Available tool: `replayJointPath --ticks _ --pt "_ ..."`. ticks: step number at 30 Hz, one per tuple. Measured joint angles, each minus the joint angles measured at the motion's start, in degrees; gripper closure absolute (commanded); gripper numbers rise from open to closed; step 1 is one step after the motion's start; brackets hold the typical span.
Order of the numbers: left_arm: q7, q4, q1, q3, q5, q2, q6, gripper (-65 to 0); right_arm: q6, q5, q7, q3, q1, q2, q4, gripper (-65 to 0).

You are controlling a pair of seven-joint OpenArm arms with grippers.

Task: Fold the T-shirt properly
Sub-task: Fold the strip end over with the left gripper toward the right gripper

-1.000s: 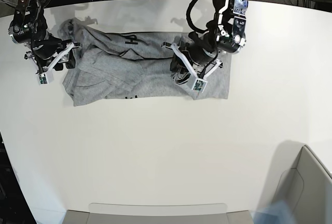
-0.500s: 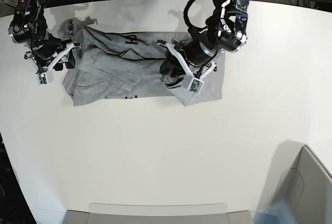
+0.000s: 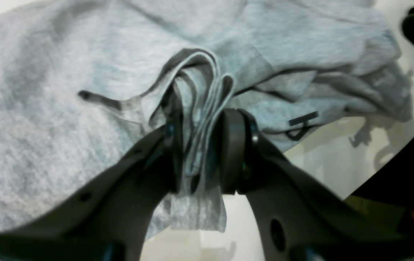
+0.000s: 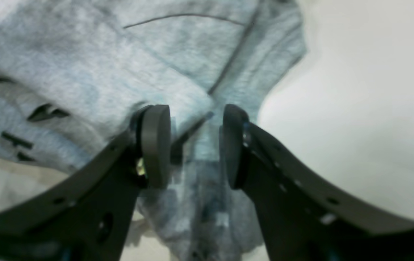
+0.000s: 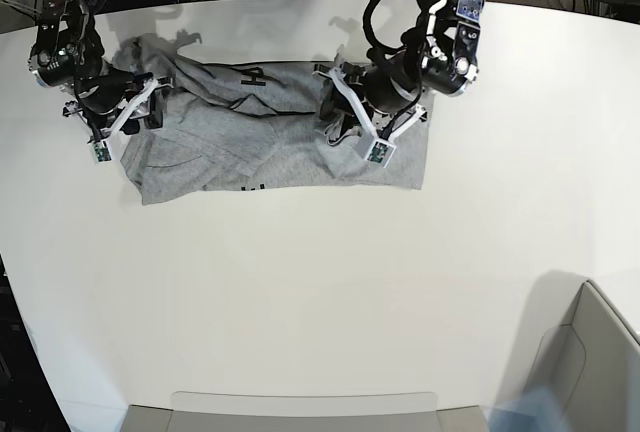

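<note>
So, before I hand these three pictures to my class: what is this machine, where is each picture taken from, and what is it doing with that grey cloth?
It is a robot with two arms, each ending in a two-fingered gripper. One picture looks down on the white table from above; the other two come from small cameras on the wrists, looking out between the dark fingers. A grey T-shirt with black lettering lies partly folded and rumpled on the table. In the overhead view the left gripper is on the right; its close-up shows a bunched fold of cloth between the fingers, which stand somewhat apart, so a firm grip is uncertain. The right gripper, at the shirt's other end, has open jaws with cloth under them, nothing pinched.
</note>
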Motion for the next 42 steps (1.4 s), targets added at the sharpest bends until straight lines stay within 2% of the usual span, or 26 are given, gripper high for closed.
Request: replayJointPath --ticks 3,5,7,9,11,13,18,21,23,26,30,32,36,39,42 --pt "-0.9 0.0 -0.22 0.17 -0.81 0.26 1.11 -17.2 0.0 -0.04 0.02 0.02 0.02 -0.04 0.0 -24.3" --pt "-0.9 0.0 -0.61 0.15 -0.72 0.24 -0.11 -15.0 0.0 -0.04 0.0 0.13 -0.02 0.09 0.0 -24.3" --pt "-1.07 0.7 -0.83 0.15 -0.63 0.22 -3.52 -10.3 0.0 -0.04 0.0 0.24 0.0 0.24 0.0 -24.3" --pt "-1.33 2.97 -0.79 0.15 -0.42 0.11 -9.16 -4.9 0.0 -0.04 0.02 0.28 0.02 0.35 0.0 -24.3" --pt "-4.37 4.5 -0.76 0.07 -0.79 0.13 -14.34 -0.3 0.0 -0.07 0.0 0.33 0.02 0.42 0.0 -24.3" --pt "-6.62 4.68 -0.17 0.0 -1.09 0.26 -16.96 0.0 0.0 -0.07 0.0 0.39 0.0 0.42 0.0 -24.3" --pt "-6.64 4.24 1.53 -2.14 -0.74 0.13 -16.76 0.0 0.0 -0.07 0.0 0.39 0.11 0.42 0.0 -24.3" --pt "-4.26 1.79 0.92 -4.76 -0.5 0.07 -11.82 0.0 0.0 -0.09 0.0 0.39 0.0 0.42 0.0 -24.3" --pt "-2.51 0.68 1.07 -4.92 0.37 -1.14 -10.01 0.0 0.0 -0.04 0.02 0.39 0.02 0.42 0.0 -24.3" --pt "-1.9 -1.18 0.85 -1.2 0.33 -3.5 -8.13 0.0 0.0 -0.11 0.02 0.42 0.13 0.42 0.0 -24.3" --pt "-1.73 -6.64 -1.46 4.74 -0.17 -3.13 -8.31 0.0 0.0 -0.13 0.02 0.44 0.04 0.26 0.0 -24.3" --pt "-2.78 -8.33 -2.25 6.32 -0.37 -2.89 -8.35 0.0 0.0 0.22 -0.04 1.79 0.0 0.07 0.37 -24.3" --pt "-8.31 -10.95 -2.43 7.41 -0.33 -3.21 -8.09 0.0 -0.02 0.61 0.24 7.91 0.2 -0.33 2.21 -24.3" --pt "-9.97 -15.13 -3.28 7.41 -0.09 -1.44 -4.98 0.0 0.0 0.63 0.11 10.69 -0.02 -0.37 2.36 -24.3" --pt "-10.6 -17.9 -6.47 7.85 -0.33 -0.5 -4.02 0.0 0.0 0.59 0.02 12.48 -0.37 -0.37 2.36 -24.3"
